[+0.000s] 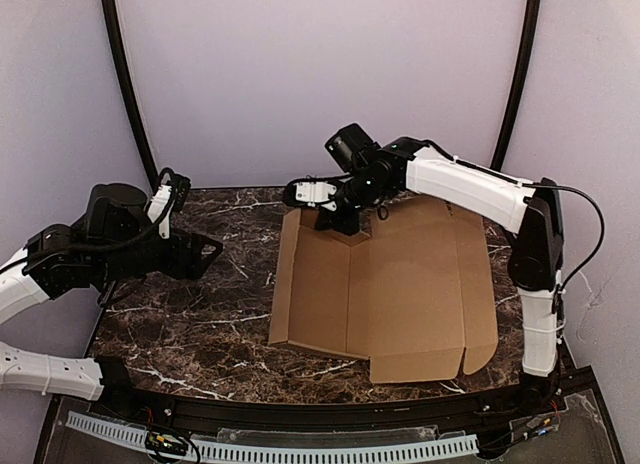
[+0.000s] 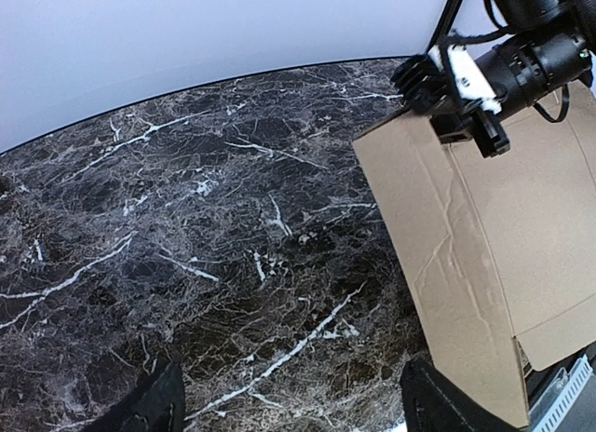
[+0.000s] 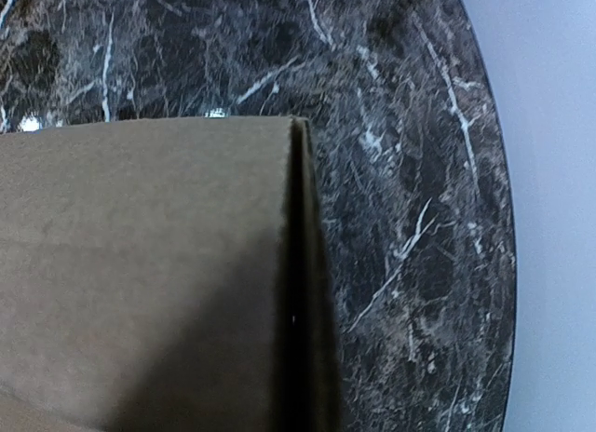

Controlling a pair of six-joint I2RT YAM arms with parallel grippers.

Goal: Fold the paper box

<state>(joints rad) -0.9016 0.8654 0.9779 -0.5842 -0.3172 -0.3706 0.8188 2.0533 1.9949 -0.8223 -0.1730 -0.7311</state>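
Note:
The paper box [image 1: 400, 284] is a flat brown die-cut sheet lying on the right half of the marble table; its left side panel is tilted up. It also shows in the left wrist view [image 2: 484, 236] and fills the left of the right wrist view [image 3: 140, 264]. My right gripper [image 1: 340, 222] is at the sheet's far left corner, shut on the far flap's edge; it also shows in the left wrist view [image 2: 475, 125]. Its fingers are hidden in its own wrist view. My left gripper [image 1: 205, 252] hovers left of the sheet, open and empty, fingers [image 2: 154, 404] wide apart over bare marble.
The dark marble table [image 1: 200, 314] has a curved far edge against a pale wall. A black rail and a white perforated strip [image 1: 300, 449] run along the near edge. The right arm's upright link [image 1: 540, 284] stands at the sheet's right side.

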